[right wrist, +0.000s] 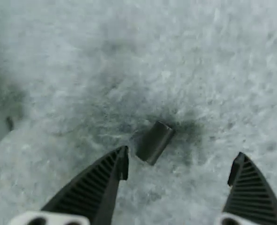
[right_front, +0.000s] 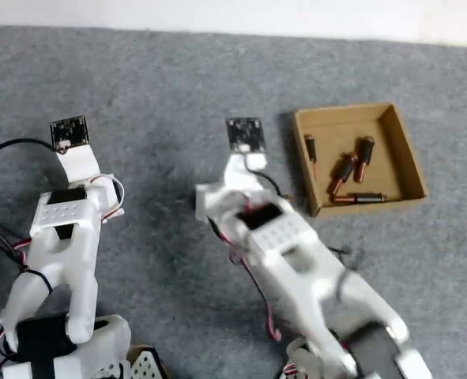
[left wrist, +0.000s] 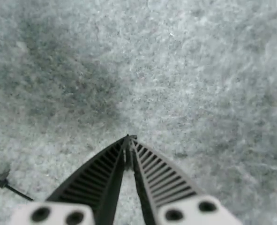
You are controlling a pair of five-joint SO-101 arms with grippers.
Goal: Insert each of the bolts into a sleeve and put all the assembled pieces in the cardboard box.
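Sleeve (right wrist: 154,142), seemingly empty, lies just ahead of the wide-open right gripper (right wrist: 183,152); left gripper (left wrist: 129,138) is closed.

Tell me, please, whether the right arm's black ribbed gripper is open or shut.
Open. The right gripper has its fingers wide apart, with a small dark cylindrical sleeve lying loose on the grey carpet.

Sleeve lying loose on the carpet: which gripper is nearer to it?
Right. The right gripper hangs open just over the sleeve; the left gripper is shut over carpet elsewhere.
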